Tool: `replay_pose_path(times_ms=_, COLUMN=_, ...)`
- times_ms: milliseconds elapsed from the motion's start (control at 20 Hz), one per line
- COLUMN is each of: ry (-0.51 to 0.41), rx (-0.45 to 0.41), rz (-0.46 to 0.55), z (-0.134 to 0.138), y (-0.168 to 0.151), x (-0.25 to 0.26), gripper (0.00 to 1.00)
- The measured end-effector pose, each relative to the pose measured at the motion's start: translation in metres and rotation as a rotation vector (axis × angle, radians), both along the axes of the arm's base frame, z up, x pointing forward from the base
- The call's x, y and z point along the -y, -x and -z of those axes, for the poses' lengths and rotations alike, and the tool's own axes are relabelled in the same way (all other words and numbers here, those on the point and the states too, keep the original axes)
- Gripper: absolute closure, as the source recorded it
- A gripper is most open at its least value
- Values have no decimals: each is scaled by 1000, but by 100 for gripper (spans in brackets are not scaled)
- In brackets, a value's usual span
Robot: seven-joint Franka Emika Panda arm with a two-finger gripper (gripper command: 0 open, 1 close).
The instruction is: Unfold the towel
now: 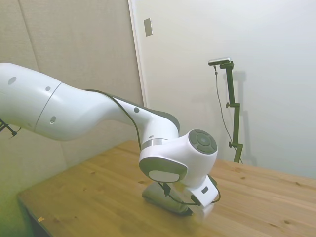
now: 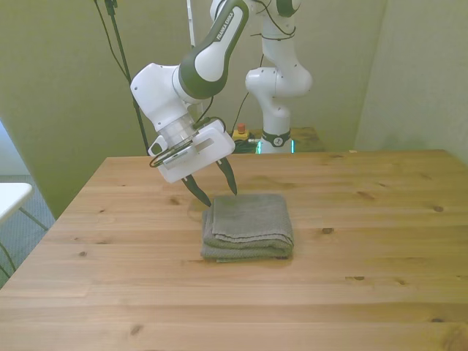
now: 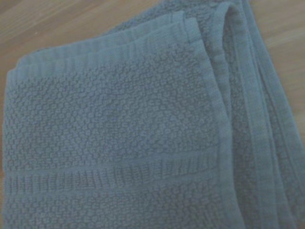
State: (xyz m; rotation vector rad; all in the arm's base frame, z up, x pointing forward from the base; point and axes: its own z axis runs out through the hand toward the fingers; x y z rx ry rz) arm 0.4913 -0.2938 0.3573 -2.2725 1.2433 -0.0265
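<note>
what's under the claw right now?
The open claw hangs over the far corner, on the front view's left, of the folded grey terry towel on the wooden table. In the side view the arm hides the tips and most of the towel.

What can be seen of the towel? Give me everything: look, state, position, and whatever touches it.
The towel is a plain grey-taupe terry cloth, folded into a thick, roughly square stack lying flat on the wooden table. The wrist view shows a nubbly weave, flat woven bands and several layered hems at one side. Its edges look rounded and soft. The open gripper hovers at its far corner on the front view's left; whether a fingertip touches it cannot be told.
</note>
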Motion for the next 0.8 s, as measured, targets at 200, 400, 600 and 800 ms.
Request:
replay_pose_path(times_ms=200, ry=-3, rx=-6, rz=-6, z=4, y=-2, x=-3, gripper=100)
replay_pose_path(times_ms=400, ry=-4, rx=-9, rz=-9, z=6, y=-2, x=-4, gripper=100)
replay_pose_path(times_ms=600, ry=-5, rx=-10, rz=-12, z=7, y=-3, x=-5, gripper=100)
replay_pose_path(times_ms=800, ry=-5, rx=-10, rz=-13, z=7, y=-3, x=-5, gripper=100)
